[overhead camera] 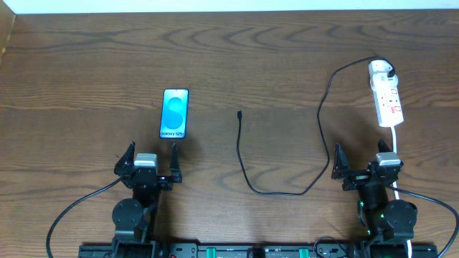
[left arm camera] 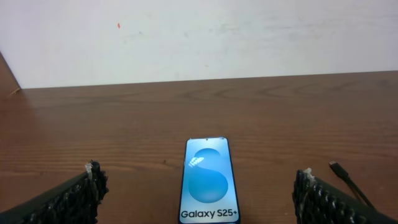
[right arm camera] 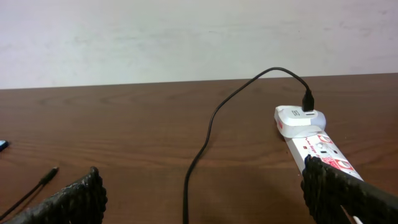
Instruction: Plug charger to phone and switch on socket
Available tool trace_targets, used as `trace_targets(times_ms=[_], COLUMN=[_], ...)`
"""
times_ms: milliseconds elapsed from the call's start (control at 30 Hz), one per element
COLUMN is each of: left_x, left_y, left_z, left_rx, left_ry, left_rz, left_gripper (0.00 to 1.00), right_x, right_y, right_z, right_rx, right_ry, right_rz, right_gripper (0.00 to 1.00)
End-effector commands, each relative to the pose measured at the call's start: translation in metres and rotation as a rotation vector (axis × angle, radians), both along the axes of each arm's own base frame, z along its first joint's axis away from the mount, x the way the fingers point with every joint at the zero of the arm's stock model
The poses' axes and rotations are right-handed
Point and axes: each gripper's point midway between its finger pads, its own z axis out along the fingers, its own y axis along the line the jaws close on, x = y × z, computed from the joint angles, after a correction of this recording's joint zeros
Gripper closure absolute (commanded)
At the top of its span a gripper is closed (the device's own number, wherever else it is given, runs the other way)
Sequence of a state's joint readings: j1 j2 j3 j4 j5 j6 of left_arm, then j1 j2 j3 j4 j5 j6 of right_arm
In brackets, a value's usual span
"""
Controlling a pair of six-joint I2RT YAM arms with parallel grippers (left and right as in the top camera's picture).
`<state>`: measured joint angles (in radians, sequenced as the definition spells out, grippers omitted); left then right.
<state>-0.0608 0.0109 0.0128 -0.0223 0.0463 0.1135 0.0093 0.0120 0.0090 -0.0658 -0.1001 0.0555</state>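
Note:
The phone (overhead camera: 175, 113) lies flat left of centre, its blue screen up; in the left wrist view the phone (left arm camera: 208, 180) lies straight ahead between the spread jaws. My left gripper (overhead camera: 150, 163) stands open just in front of the phone, empty. The charger's black cable (overhead camera: 247, 175) loops across the middle, its plug tip (overhead camera: 239, 113) lying loose right of the phone. Its white adapter (overhead camera: 381, 69) sits in the far end of the socket (overhead camera: 388, 102), at the right. My right gripper (overhead camera: 367, 166) is open and empty, with the charger cable (right arm camera: 202, 149) on the table to its left and the socket (right arm camera: 314, 144) ahead on the right.
The socket's thick white cord (overhead camera: 396, 143) runs back toward the right arm's base. Thin black arm cables (overhead camera: 72, 211) trail over the front table edge. A pale wall (left arm camera: 199, 37) rises behind the table's far edge.

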Motion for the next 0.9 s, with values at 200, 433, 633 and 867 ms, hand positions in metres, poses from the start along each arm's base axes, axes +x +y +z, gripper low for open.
trace_targets(times_ms=[200, 433, 633, 867], left_x=[-0.0013, -0.0013, -0.0012, -0.0013], left_y=[0.0023, 0.0022, 0.0022, 0.0021], left_z=[-0.0146, -0.0141, -0.0139, -0.0128], left_rx=[0.024, 0.024, 0.024, 0.024], left_ry=[0.050, 0.047, 0.047, 0.044], left_rz=[0.008, 0.008, 0.008, 0.007], left_gripper=[0.03, 0.02, 0.02, 0.02], right_x=[-0.0001, -0.0001, -0.0001, -0.0001], right_y=[-0.0013, -0.0013, -0.0013, -0.0013], right_z=[-0.0007, -0.0006, -0.0007, -0.0007], right_rx=[-0.001, -0.001, -0.001, -0.001], right_ry=[-0.001, -0.002, -0.001, -0.001], right_rz=[-0.006, -0.006, -0.006, -0.006], right_gripper=[0.01, 0.01, 0.01, 0.01])
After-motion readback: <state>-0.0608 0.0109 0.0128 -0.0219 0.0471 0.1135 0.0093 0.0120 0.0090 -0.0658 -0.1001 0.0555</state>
